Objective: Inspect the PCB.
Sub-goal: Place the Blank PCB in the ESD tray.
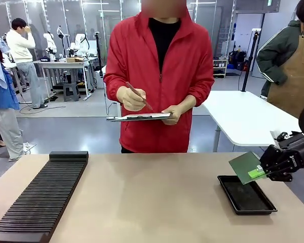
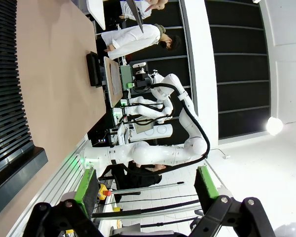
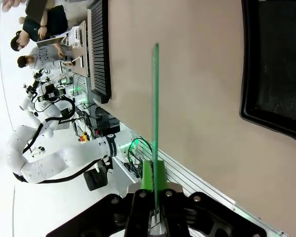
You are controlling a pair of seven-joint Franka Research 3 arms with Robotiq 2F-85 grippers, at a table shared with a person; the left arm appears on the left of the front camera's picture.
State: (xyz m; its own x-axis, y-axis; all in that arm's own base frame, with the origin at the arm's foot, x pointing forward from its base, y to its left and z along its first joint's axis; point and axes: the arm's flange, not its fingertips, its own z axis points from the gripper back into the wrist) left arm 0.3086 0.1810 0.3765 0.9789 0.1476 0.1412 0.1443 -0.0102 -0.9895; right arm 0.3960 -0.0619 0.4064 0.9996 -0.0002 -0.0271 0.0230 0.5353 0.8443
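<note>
1. The right gripper (image 1: 264,172) pinches the PCB (image 1: 245,167) by its 4 o'clock corner, tilted above the black tray (image 1: 245,196).
2. In the right wrist view the PCB (image 3: 155,103) runs edge-on toward 12 o'clock from the closed fingers (image 3: 147,177).
3. The left gripper (image 2: 145,183) has its fingers spread apart, empty.

PCB (image 1: 244,166) above tray (image 1: 245,194), slotted rack (image 1: 40,195) far left.

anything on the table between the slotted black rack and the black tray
No, that stretch is bare tabletop in the front view, between the slotted rack on the left and the tray on the right. The PCB hangs over the tray's far edge.
</note>
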